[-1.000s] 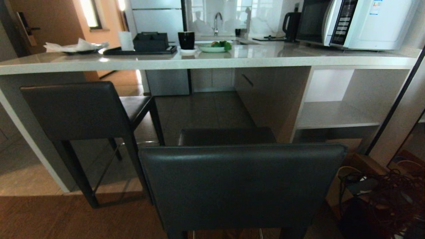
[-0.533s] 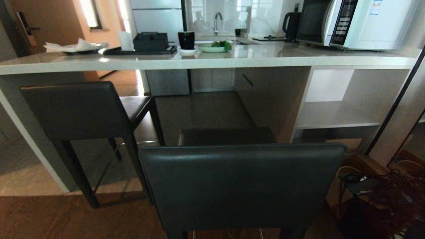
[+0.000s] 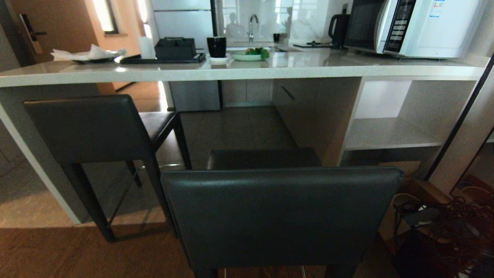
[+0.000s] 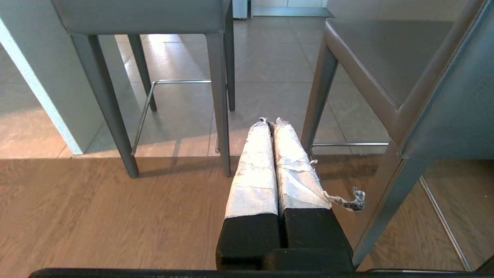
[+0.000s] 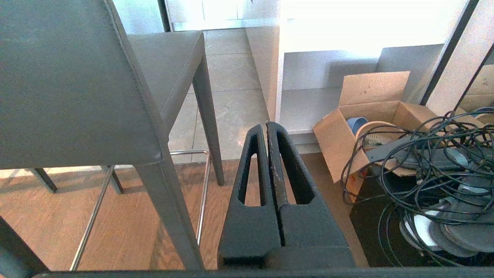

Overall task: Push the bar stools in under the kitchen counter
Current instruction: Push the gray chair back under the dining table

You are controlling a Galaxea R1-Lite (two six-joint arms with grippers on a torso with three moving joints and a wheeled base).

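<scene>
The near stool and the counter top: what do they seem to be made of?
The near stool has a backrest that looks like dark smooth leather or imitation leather: it has a soft sheen and a stitched edge. Its footrest bar seems polished metal. The counter top looks like pale polished stone, real or engineered: it is finely speckled and reflects the things on it.

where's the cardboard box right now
The cardboard box sits on the floor at the right end of the kitchen counter, in front of its lowest open shelf, beside a tangle of black cables.
</scene>
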